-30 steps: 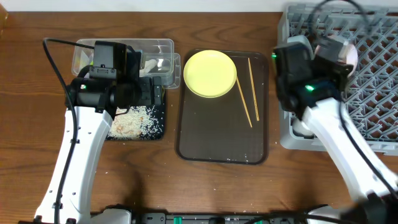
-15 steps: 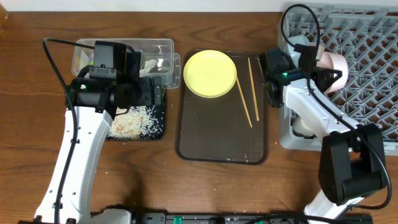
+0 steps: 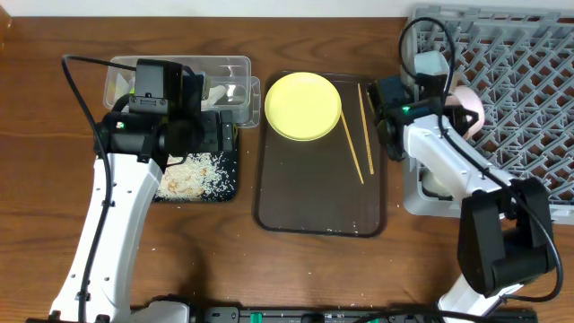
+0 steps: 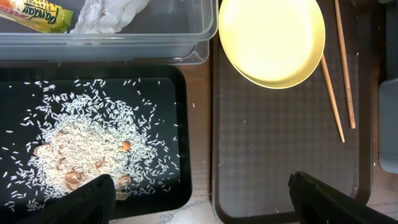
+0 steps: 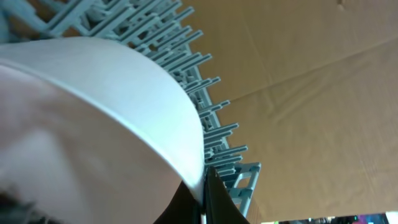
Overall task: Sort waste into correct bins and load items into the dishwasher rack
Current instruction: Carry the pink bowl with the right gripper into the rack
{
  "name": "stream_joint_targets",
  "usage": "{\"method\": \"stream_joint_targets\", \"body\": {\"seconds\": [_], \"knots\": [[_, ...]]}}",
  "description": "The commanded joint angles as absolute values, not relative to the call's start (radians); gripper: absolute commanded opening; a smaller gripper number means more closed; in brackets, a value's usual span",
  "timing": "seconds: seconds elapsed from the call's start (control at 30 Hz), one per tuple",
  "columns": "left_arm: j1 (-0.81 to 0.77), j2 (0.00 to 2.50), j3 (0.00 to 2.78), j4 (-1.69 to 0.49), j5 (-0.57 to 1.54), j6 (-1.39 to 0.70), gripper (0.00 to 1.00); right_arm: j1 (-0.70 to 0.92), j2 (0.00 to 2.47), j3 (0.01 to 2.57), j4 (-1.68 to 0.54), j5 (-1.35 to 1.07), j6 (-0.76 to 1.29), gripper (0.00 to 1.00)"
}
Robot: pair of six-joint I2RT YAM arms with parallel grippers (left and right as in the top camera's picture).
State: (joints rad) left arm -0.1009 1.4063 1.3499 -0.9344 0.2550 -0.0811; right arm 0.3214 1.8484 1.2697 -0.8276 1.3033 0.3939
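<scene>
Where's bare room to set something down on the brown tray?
Lower half of the brown serving tray, below the round yellow plate and thin wooden chopsticks, is free. Crowded: its top, and the shallow black tray covered in rice scraps.

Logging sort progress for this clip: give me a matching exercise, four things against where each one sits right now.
Things
1. rice scraps
2. snack wrapper
3. yellow plate
4. white bowl

Places
A. on the brown serving tray
B. over the grey rack
C. in the black tray
D. in the clear container

Pairs: 1-C, 2-D, 3-A, 4-B
</scene>
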Motion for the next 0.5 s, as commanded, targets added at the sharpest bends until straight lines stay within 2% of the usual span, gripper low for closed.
{"method": "stream_joint_targets", "body": {"seconds": [0.0, 0.07, 0.1, 0.17, 0.23, 0.37, 0.47], "knots": [[-0.101, 1.412, 1.362, -0.935, 0.249, -0.079, 0.91, 0.353, 1.851, 1.264, -0.844, 1.248, 0.395, 0.01], [-0.101, 1.412, 1.362, -0.934, 0.249, -0.079, 0.91, 0.374, 1.851, 1.264, -0.851, 1.248, 0.395, 0.04], [-0.101, 1.412, 1.362, -0.934, 0.249, -0.079, 0.91, 0.383, 1.851, 1.264, -0.855, 1.248, 0.395, 0.12], [-0.101, 1.412, 1.362, -0.935, 0.249, -0.079, 0.91, 0.406, 1.851, 1.264, -0.862, 1.248, 0.395, 0.35], [-0.101, 1.412, 1.362, -0.934, 0.249, -0.079, 0.91, 0.427, 1.847, 1.264, -0.869, 1.248, 0.395, 0.53], [-0.101, 1.412, 1.362, -0.935, 0.249, -0.079, 0.91, 0.461, 1.826, 1.276, -0.882, 1.229, 0.378, 0.68], [-0.101, 1.412, 1.362, -0.935, 0.249, -0.079, 0.91, 0.472, 1.793, 1.309, -0.878, 1.154, 0.323, 0.74]]}}
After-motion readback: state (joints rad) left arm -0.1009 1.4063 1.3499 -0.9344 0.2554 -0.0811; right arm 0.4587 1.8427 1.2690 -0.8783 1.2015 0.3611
